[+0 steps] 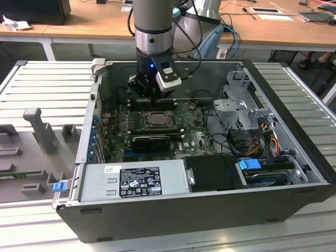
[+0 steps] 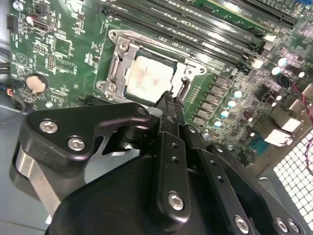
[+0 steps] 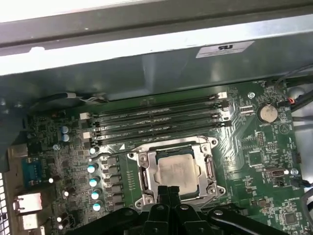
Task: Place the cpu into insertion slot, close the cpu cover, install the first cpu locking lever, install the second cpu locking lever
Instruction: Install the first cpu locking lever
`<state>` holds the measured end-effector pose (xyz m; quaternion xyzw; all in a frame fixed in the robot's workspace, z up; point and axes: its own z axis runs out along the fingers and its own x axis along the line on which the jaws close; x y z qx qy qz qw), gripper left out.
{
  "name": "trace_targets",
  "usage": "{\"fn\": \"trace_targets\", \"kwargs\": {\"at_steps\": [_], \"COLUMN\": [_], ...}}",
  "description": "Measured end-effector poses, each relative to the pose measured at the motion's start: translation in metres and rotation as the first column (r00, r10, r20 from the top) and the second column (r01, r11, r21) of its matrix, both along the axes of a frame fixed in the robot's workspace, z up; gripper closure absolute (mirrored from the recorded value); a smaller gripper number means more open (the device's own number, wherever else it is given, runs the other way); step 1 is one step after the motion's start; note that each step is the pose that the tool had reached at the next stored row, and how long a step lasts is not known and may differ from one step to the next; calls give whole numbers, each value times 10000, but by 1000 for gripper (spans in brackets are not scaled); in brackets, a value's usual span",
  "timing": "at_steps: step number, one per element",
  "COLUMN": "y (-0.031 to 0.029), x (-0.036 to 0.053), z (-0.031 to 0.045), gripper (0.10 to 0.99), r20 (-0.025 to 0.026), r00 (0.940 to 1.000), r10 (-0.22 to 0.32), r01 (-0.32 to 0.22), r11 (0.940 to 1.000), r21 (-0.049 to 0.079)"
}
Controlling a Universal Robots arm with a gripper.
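The exterior view takes in the open black computer case [image 1: 184, 215] on the slatted grey table [image 1: 47, 84]. Both wrist views bring close the dull silver square cpu [image 2: 149, 78] [image 3: 177, 171], seated on the green motherboard [image 3: 254, 147] with the thin metal cpu cover [image 3: 145, 169] down around it. The black hand [image 2: 169, 97] hangs at its edge, fingers pinched together.

Nothing here is coming through legibly. I'm seeing a black label [image 1: 140, 181] carrying white print on the grey power supply [image 1: 97, 184], with a small white sticker [image 1: 112, 169] just beside it. In the first wrist view I'm spotting a white wall sticker [image 3: 225, 49] on the case wall [image 3: 146, 73]. All the print is too fine to make out.
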<state>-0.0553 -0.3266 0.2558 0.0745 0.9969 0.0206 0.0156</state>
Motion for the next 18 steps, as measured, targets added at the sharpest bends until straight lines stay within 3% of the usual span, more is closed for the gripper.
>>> {"fn": "trace_targets", "kwargs": {"at_steps": [2,5,9,18], "y": [-1,-4,-6,-6], "x": [-8,-11,-35,-278], "z": [-5,-13,-12,-12], "gripper": [980,980,980,980], "r20": [-4,-4,-5,-3], "r00": [9998,9937,9930,9923], "r10": [202,1121,1180,1238], "r01": [-202,-1121,-1180,-1238], "r11": [9998,9937,9930,9923], "r21": [6,7,7,28]}}
